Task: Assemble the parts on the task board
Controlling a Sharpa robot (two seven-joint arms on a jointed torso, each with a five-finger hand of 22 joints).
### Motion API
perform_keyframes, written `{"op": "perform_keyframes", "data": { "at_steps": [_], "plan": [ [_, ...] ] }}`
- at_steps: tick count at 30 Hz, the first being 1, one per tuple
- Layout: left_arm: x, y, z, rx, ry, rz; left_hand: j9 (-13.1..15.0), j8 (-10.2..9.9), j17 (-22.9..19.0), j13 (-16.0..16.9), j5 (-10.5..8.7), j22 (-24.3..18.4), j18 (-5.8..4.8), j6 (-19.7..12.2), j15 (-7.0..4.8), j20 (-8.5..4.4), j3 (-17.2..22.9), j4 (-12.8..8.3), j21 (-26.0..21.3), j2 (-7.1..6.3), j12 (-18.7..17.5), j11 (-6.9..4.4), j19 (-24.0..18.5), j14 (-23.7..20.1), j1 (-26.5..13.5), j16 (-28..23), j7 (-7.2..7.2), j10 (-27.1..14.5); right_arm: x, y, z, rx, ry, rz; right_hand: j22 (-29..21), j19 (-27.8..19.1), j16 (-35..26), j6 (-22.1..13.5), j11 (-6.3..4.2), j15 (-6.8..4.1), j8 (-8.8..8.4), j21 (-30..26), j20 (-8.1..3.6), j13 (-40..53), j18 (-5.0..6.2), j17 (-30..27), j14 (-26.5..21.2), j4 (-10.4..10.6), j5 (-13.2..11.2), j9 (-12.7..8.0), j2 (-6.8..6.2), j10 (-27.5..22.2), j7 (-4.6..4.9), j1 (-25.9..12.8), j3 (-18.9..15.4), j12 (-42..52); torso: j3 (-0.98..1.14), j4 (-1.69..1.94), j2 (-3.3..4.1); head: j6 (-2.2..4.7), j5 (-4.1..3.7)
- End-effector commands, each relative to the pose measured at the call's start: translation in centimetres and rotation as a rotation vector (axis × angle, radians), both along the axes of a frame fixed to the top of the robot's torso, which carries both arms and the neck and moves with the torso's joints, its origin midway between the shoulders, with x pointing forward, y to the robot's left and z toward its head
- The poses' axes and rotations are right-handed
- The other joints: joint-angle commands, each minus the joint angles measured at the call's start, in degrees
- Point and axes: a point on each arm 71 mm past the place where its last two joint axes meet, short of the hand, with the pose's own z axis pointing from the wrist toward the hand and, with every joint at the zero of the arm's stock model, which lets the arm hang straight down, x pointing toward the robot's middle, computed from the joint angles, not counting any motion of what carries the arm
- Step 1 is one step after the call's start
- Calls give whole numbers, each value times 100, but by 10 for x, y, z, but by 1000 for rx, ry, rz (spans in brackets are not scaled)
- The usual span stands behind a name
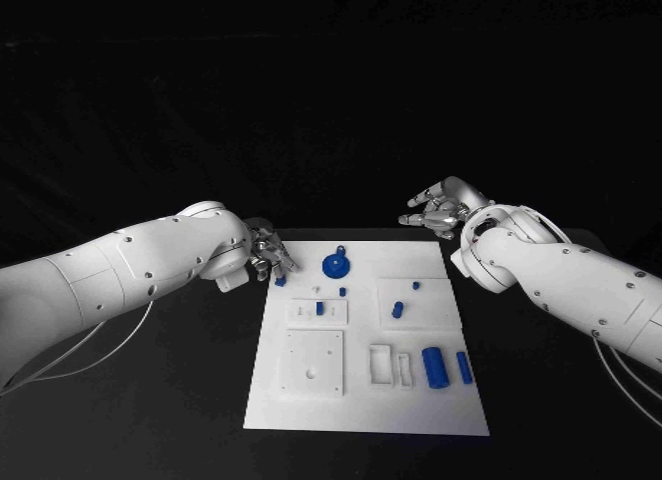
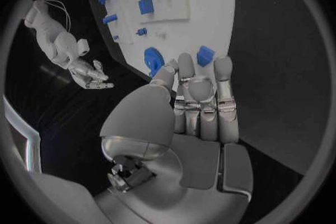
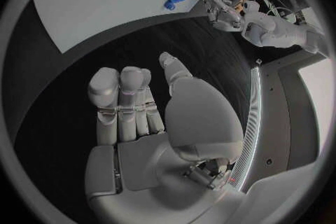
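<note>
The white task board (image 1: 367, 405) lies in the middle of the black table. A round blue part (image 1: 336, 265) sits near its far edge. Small blue parts (image 1: 396, 309) stand mid-board, and longer blue pieces (image 1: 434, 366) lie toward the near right. My left hand (image 1: 263, 256) hovers at the board's far left corner, holding nothing. Its fingertips (image 2: 224, 67) reach close to a small blue part (image 2: 205, 56), (image 1: 281, 281) at the board's edge, beside the round part (image 2: 153, 60). My right hand (image 1: 444, 208) is raised beyond the far right corner, fingers (image 3: 119, 95) extended and empty.
White raised blocks (image 1: 315, 362) and slotted fixtures (image 1: 390, 365) sit on the near half of the board. Black table (image 1: 158, 400) surrounds the board on both sides. In the right wrist view the board (image 3: 105, 5) lies off past the fingers.
</note>
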Motion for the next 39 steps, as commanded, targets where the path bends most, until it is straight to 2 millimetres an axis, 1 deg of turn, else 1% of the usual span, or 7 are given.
{"op": "perform_keyframes", "data": {
  "at_steps": [1,6,12,20,29,34,39],
  "plan": [
    [1,4,6,-66,-61,22,-157,-9,-23,45,-338,86,13,-25,-10,-28,-202,154,-45,-116,-129,14,23,11,10,-57,68,233,-1,1,0,-3,2,21,594,346,-25,-27,-7,15,-16,-18,1,-4,79,-2,39,32,36,-3,3,20,5,-37,-12,1,5,0,-5,27,14],
    [-1,17,11,-53,-52,37,-532,20,-69,-53,-1274,57,36,-396,60,29,-429,433,-165,-329,-412,59,3,-27,-102,-189,244,246,-2,-2,-1,-5,5,20,594,346,-25,-27,-7,15,-16,-18,1,-4,79,-2,39,32,36,-3,3,20,5,-37,-12,1,7,-3,-3,54,19],
    [-5,32,14,40,-46,39,-942,105,-37,-89,-1385,74,56,-509,71,42,-361,1016,-254,-848,-459,53,47,-15,-326,-222,284,245,-4,-5,-2,-8,9,18,594,346,-25,-27,-7,15,-16,-18,1,-4,79,-2,39,32,36,-3,3,20,5,-37,-12,1,2,-5,3,85,39],
    [-5,41,15,201,-63,61,-1150,344,44,-96,-1379,98,34,-463,69,28,-85,1994,-318,-1286,-396,57,86,-2,-488,-240,243,247,-8,-5,-4,-8,17,25,594,346,-25,-27,-7,15,-16,-18,1,-4,79,-2,39,32,36,-3,3,20,5,-37,-12,1,-5,-9,7,104,83],
    [-3,30,14,292,-84,52,-936,988,121,-42,-1368,111,12,-403,34,8,-58,2082,-312,-1307,-284,24,90,-1,-556,-209,138,247,-9,-4,-7,-8,23,28,596,346,-26,-23,-8,14,-15,-12,0,-5,78,-1,40,55,51,-3,-1,22,3,-43,-27,0,-3,-26,19,120,113],
    [-3,25,13,296,-92,43,-805,1292,131,16,-1189,112,8,-437,18,1,57,2051,-278,-1142,-166,20,101,18,-516,-173,104,251,-10,-1,-7,-5,20,35,596,346,-26,-22,-8,14,-15,-12,0,-5,78,-1,40,55,51,-3,-1,22,3,-43,-27,0,-8,-24,16,122,96],
    [-3,26,12,273,-97,56,-927,1282,133,24,-881,110,16,-408,18,4,51,1885,-251,-914,-138,19,99,25,-507,-150,102,255,-12,8,-5,-12,6,59,602,349,-21,99,-25,6,-12,10,-4,-1,75,2,46,30,53,5,30,39,-20,-20,3,10,-9,4,11,139,80]
  ]
}}
